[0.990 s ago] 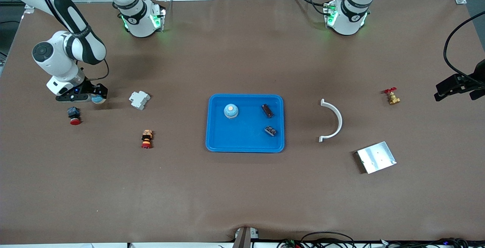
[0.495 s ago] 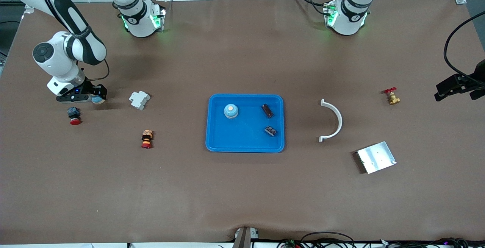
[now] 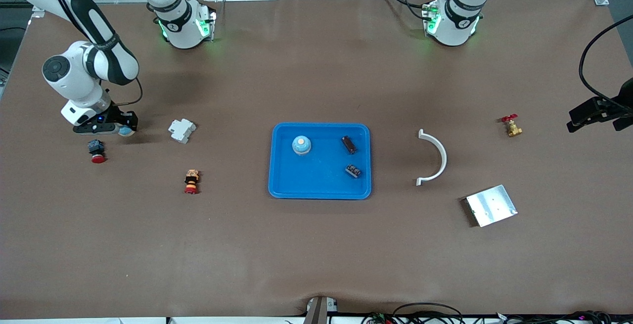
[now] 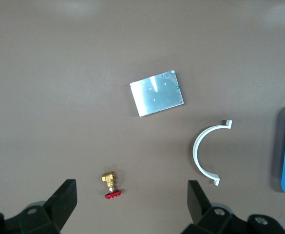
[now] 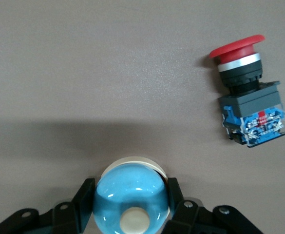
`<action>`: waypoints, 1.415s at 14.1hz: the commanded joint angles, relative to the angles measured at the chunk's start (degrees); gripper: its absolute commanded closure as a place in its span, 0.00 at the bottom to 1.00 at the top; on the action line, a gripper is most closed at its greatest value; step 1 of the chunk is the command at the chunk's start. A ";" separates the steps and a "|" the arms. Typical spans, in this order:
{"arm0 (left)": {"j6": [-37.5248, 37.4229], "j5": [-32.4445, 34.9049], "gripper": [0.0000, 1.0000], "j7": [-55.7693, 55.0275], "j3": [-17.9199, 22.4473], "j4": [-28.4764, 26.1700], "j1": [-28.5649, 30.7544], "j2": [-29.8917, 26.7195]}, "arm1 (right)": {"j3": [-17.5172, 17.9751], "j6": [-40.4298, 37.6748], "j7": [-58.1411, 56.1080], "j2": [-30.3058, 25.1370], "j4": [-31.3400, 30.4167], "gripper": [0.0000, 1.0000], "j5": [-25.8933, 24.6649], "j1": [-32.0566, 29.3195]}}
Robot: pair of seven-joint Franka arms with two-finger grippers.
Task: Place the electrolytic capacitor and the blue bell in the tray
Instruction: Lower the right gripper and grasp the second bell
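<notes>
Nearest the front camera lies the silver plate (image 3: 491,205), toward the left arm's end of the table. A little farther sits the blue tray (image 3: 319,193) at mid-table, with a blue bell (image 3: 301,145) and two small dark components (image 3: 349,144) inside it. The white curved clip (image 3: 433,157) lies between tray and plate, and the brass valve (image 3: 512,126) sits near the table's edge at the left arm's end.

The right wrist view alone shows the grip: the right gripper (image 5: 130,201), low near the table's edge at its own arm's end, has its jaws clamped on a second blue bell (image 5: 129,200), just beside the red push button (image 5: 247,111). No readable writing shows.

The left gripper (image 4: 132,202) waits with jaws wide apart over the valve, holding nothing.
</notes>
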 commanded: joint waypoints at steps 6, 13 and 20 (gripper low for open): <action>-0.51 -0.67 0.00 -0.56 0.40 0.50 -0.24 0.07 | 4.81 -13.30 -0.35 -6.07 3.51 1.00 5.66 -0.35; -0.51 -0.67 0.00 -0.65 0.40 0.50 -0.06 0.16 | 6.50 -37.57 1.66 -8.45 20.11 1.00 10.16 3.42; -0.51 -0.67 0.00 -0.56 0.40 0.50 -0.06 0.07 | 6.41 -53.94 22.47 -8.36 35.24 1.00 10.78 15.54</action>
